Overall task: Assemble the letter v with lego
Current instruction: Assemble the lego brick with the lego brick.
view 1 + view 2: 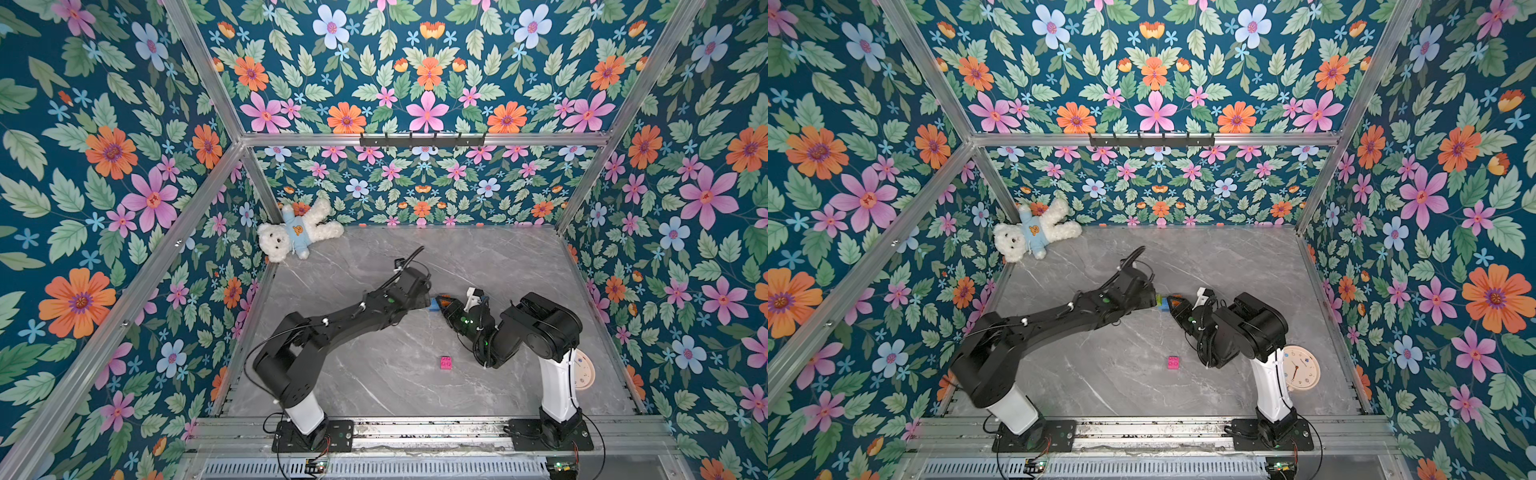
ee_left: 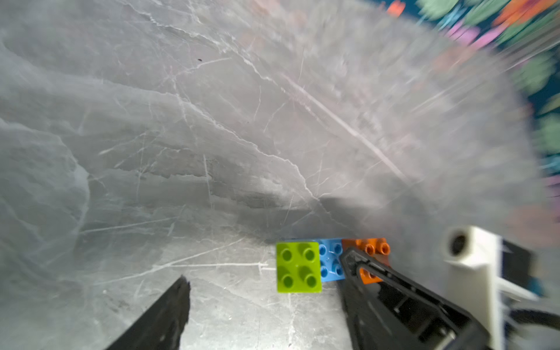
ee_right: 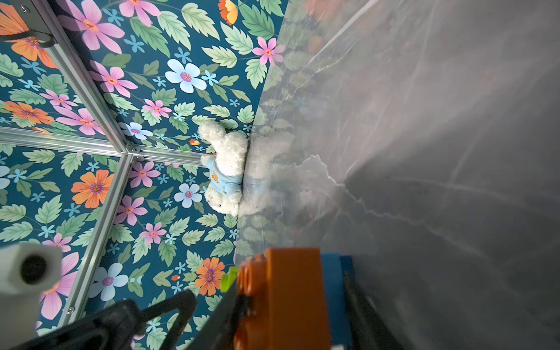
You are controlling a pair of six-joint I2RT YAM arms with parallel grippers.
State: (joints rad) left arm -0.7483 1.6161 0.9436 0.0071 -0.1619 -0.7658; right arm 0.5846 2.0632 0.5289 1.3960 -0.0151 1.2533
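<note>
Table (image 1: 374, 374) bare around pink brick (image 1: 446, 362), lego cluster (image 2: 330, 260) hemmed — right gripper (image 3: 285, 303) alongside

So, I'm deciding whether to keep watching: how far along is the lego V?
Done: the lime brick sits on the light-blue brick, with the orange brick at that brick's other end. In hand: the right gripper grips the orange brick, while the left gripper moves open above the lime one. Left: the pink brick lies loose on the table, and no V shape shows yet.
</note>
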